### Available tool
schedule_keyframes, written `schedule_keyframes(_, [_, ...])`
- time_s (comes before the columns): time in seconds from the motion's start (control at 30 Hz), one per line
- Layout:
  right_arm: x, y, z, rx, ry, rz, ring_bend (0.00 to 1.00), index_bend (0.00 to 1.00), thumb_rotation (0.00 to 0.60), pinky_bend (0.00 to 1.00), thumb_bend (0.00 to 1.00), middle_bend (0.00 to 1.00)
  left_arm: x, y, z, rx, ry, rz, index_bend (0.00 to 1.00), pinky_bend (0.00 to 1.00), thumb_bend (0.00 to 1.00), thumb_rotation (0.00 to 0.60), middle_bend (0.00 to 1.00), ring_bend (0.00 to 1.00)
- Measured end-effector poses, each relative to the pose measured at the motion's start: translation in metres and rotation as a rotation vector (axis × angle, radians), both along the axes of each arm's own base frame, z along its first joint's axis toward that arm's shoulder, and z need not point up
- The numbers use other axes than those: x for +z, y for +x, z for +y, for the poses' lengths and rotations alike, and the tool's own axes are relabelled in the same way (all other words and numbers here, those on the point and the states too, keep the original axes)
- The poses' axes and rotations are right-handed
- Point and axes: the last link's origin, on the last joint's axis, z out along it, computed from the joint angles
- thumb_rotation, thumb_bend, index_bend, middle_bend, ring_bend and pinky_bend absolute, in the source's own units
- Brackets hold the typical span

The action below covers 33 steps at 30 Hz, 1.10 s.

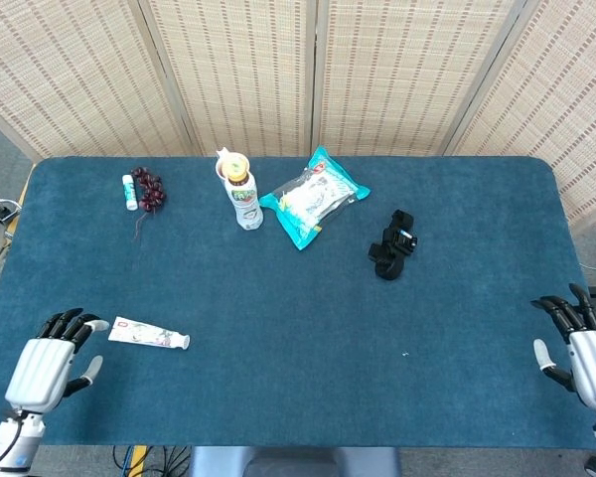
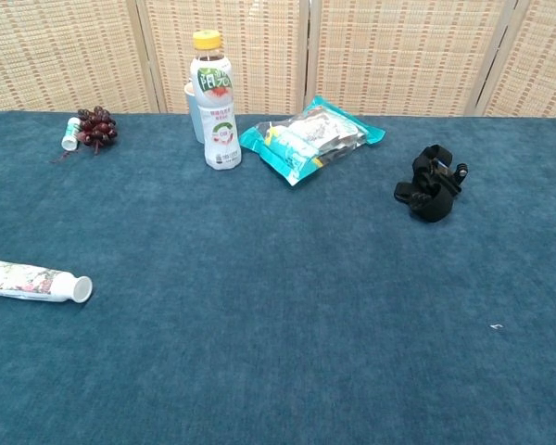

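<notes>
My left hand (image 1: 48,364) hovers at the near left corner of the blue table (image 1: 298,298), fingers apart and holding nothing. A white toothpaste tube (image 1: 148,334) (image 2: 33,281) lies just right of its fingertips. At the near right edge my right hand (image 1: 583,343) is open too, far from any object. Neither hand shows in the chest view. Nearest the right hand is a black clamp-like gadget (image 1: 391,244) (image 2: 431,184), well up and to its left.
A drink bottle (image 1: 242,194) (image 2: 214,100) stands at the back centre beside a teal snack packet (image 1: 312,196) (image 2: 310,136). Dark grapes (image 1: 149,189) (image 2: 95,128) and a small white tube (image 1: 129,191) lie at the back left. Woven screens (image 1: 298,70) stand behind.
</notes>
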Motion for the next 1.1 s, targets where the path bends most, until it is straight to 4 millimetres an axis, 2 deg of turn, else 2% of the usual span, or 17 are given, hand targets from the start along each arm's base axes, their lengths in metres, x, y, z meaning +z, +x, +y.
schedule_keyframes(0.2, [0.000, 0.000, 0.000, -0.010, 0.004, 0.005, 0.12, 0.27, 0.600, 0.25, 0.35, 0.26, -0.018, 0.010, 0.034, -0.043, -0.120, 0.032, 0.22, 0.13, 0.23, 0.600, 0.25, 0.14])
schedule_keyframes(0.53, [-0.001, -0.003, -0.001, -0.028, 0.009, 0.011, 0.12, 0.27, 0.600, 0.25, 0.35, 0.26, -0.060, 0.016, 0.077, -0.079, -0.270, 0.122, 0.22, 0.12, 0.22, 0.600, 0.22, 0.13])
schedule_keyframes(0.8, [-0.001, -0.005, 0.001, -0.034, 0.011, 0.011, 0.12, 0.27, 0.600, 0.25, 0.35, 0.26, -0.083, 0.008, 0.085, -0.034, -0.307, 0.150, 0.28, 0.12, 0.22, 0.600, 0.22, 0.13])
schedule_keyframes(1.1, [-0.001, -0.007, 0.003, -0.034, 0.010, 0.007, 0.12, 0.27, 0.600, 0.25, 0.35, 0.26, -0.095, -0.003, 0.084, 0.020, -0.321, 0.158, 0.31, 0.12, 0.22, 0.600, 0.22, 0.13])
